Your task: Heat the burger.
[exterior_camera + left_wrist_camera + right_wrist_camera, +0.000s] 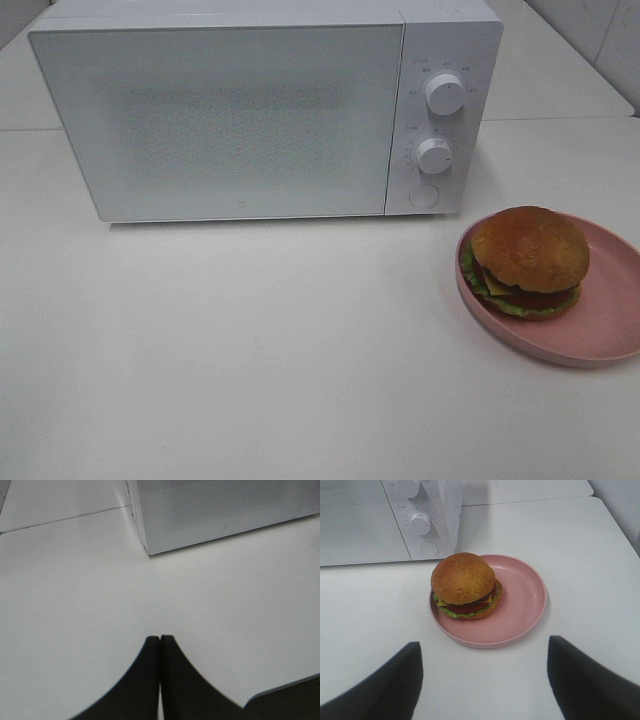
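The burger point(528, 262) point(465, 586), with a golden-brown bun, lettuce, cheese and tomato, sits on the left part of a pink plate point(610, 320) point(520, 605) at the right of the white table. Behind it stands a white microwave point(250, 110) point(365, 525) point(220, 510) with its door closed. My right gripper point(482, 675) is open, its two dark fingers spread wide on the near side of the plate, nothing between them. My left gripper point(160, 640) is shut and empty over bare table, in front of the microwave's left corner. Neither gripper shows in the exterior view.
Two round knobs point(444, 93) point(434, 155) and a round button point(424, 196) sit on the microwave's right panel. The table's near edge point(285, 687) shows beside my left gripper. A seam point(560, 118) crosses the table behind the plate.
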You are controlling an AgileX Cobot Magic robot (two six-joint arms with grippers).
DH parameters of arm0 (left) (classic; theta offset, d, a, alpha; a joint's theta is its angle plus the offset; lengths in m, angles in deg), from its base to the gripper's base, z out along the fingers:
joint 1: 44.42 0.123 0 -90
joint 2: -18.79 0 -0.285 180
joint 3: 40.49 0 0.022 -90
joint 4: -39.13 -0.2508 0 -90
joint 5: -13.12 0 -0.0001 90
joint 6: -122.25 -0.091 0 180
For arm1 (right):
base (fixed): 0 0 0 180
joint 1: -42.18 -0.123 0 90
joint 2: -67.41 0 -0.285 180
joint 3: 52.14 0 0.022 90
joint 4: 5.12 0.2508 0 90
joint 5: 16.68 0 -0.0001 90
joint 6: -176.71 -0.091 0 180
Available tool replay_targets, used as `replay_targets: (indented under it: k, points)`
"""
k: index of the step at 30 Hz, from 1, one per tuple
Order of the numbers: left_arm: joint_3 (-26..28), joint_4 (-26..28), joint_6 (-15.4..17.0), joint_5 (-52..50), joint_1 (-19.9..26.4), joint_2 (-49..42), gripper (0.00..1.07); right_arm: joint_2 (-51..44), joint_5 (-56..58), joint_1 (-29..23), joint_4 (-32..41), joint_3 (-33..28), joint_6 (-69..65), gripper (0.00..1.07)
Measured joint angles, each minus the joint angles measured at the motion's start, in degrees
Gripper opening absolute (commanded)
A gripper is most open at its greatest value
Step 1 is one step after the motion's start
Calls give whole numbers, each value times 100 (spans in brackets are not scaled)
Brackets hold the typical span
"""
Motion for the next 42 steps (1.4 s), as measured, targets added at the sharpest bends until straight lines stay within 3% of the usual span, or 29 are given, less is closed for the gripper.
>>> replay_targets:
  k: [16, 21, 26, 42]
  points:
    - [-6, 0, 0, -11, 166, 0, 0, 0, 0, 0, 0, 0, 0, 62]
    - [-6, 0, 0, -11, 980, 0, 0, 0, 0, 0, 0, 0, 0, 62]
    - [-6, 0, 0, -11, 1352, 0, 0, 0, 0, 0, 0, 0, 0, 62]
    - [-6, 0, 0, -11, 1364, 0, 0, 0, 0, 0, 0, 0, 0, 62]
